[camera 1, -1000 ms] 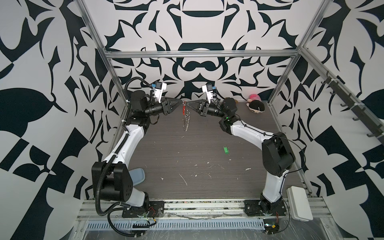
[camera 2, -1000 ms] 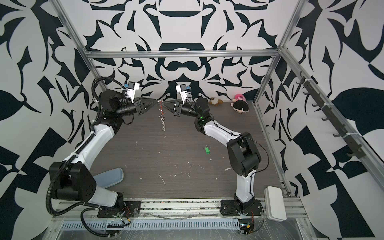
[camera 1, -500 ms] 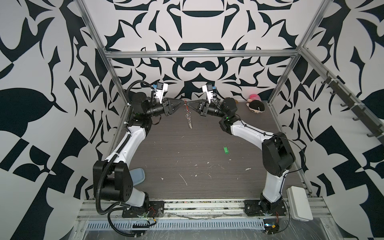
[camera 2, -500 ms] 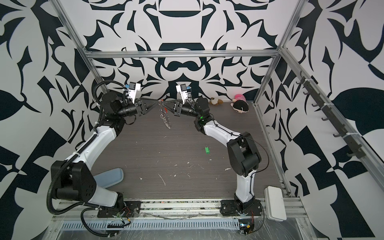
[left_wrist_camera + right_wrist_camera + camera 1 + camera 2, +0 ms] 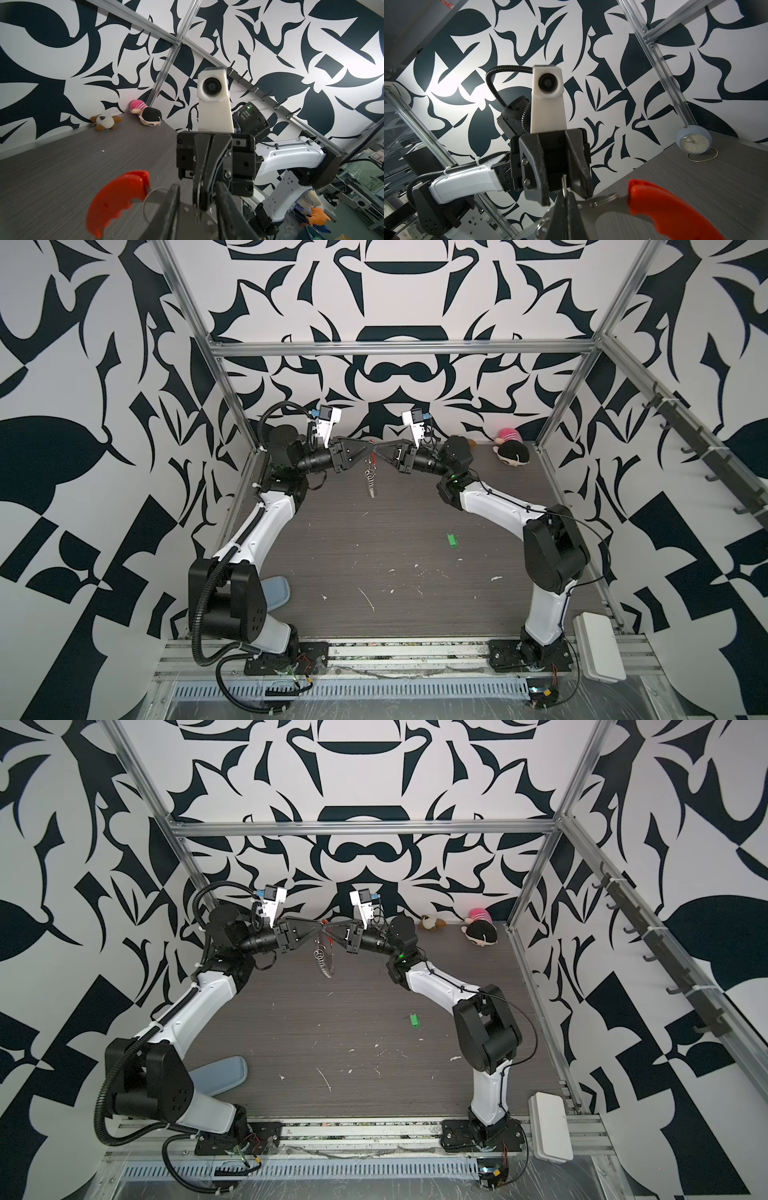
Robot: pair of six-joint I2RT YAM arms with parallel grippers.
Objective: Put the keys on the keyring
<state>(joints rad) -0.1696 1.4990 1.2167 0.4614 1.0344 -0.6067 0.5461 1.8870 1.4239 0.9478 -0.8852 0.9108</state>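
Note:
High over the far middle of the table, my left gripper [image 5: 370,446] and my right gripper [image 5: 376,446] meet tip to tip. The right gripper [image 5: 566,194] is shut on the keyring's silver wire. The keyring [image 5: 370,483] hangs below, its red-orange piece [image 5: 116,201] beside the jaws and small rings dangling. My left gripper [image 5: 197,187] stands open, one finger [image 5: 170,205] on each side of the right gripper's tips. The green keys [image 5: 451,540] lie on the table further right and nearer the front, also visible as a green tag [image 5: 414,1020], apart from both grippers.
Two plush toys [image 5: 512,448] [image 5: 432,923] lie at the back right corner. A blue-grey pad [image 5: 276,591] sits by the left arm's base and a white box [image 5: 598,645] at the front right. A small clock [image 5: 693,142] stands on the table. White scraps litter the front.
My left arm has edged right, closer onto the right gripper's tips. The hanging rings swung aside and have settled back down. The right arm and the green keys have not moved.

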